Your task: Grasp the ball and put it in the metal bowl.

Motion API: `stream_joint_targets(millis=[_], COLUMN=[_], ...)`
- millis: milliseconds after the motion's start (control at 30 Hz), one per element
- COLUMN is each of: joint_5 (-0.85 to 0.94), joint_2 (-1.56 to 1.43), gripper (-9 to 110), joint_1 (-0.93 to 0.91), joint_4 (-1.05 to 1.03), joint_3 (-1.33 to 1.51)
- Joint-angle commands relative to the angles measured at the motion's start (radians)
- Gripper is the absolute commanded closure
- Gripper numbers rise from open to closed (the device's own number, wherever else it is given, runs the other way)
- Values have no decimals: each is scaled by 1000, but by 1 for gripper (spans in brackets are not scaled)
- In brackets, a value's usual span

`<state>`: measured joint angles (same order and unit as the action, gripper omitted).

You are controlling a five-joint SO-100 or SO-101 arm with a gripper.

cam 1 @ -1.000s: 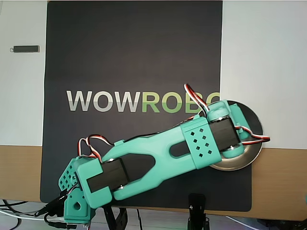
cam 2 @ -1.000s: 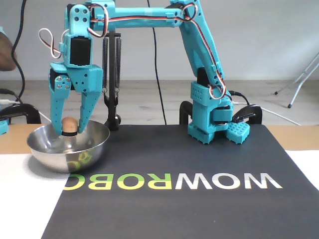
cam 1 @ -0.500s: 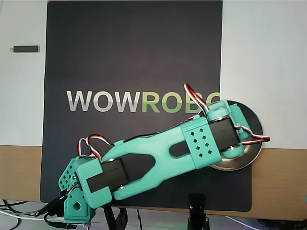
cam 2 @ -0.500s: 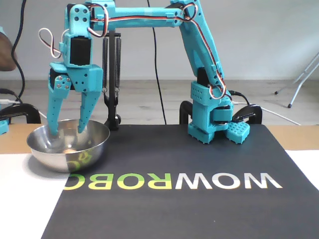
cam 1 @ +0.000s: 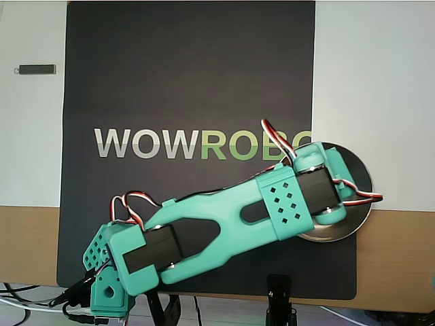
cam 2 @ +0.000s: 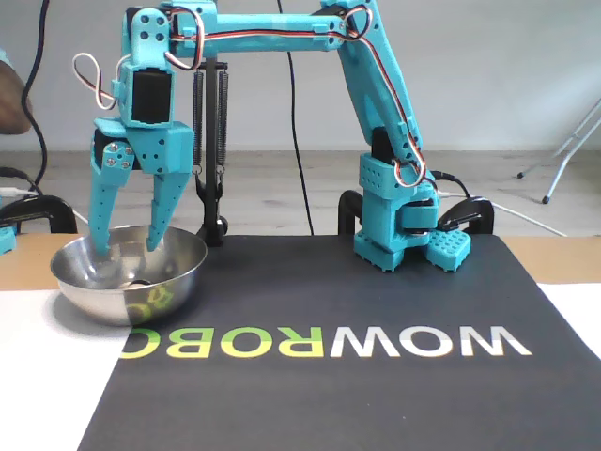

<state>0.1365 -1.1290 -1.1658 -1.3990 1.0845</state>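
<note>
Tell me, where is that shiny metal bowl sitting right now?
In the fixed view the metal bowl sits at the left, at the black mat's edge, under the open gripper. In the overhead view it peeks out at right.

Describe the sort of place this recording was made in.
Probably a hobby or demo robotics bench: a black mat printed WOWROBO on a tabletop, a teal plastic arm with its base on the mat, and loose cables along the edge.

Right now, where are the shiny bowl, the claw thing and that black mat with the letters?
metal bowl [cam 2: 178, 287], fixed view, on its outer front wall.
gripper [cam 2: 128, 246], fixed view, midway between its two open fingertips, above the bowl.
black mat [cam 1: 190, 75], overhead view, on a bare part above the lettering.
</note>
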Motion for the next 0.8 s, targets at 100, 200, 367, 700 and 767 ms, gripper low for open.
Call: stream_joint_targets(millis=[100,200,367,700,767], joint_5=[3,2,0,0,0], joint_2=[-9,-9,-9,-14,-18], gripper=[69,78,95,102,102], joint_1=[-11,-11,-12,-8,-5], joint_4=[2,3,3,-5,-5], joint_3=[-37,-37,-37,-37,-37])
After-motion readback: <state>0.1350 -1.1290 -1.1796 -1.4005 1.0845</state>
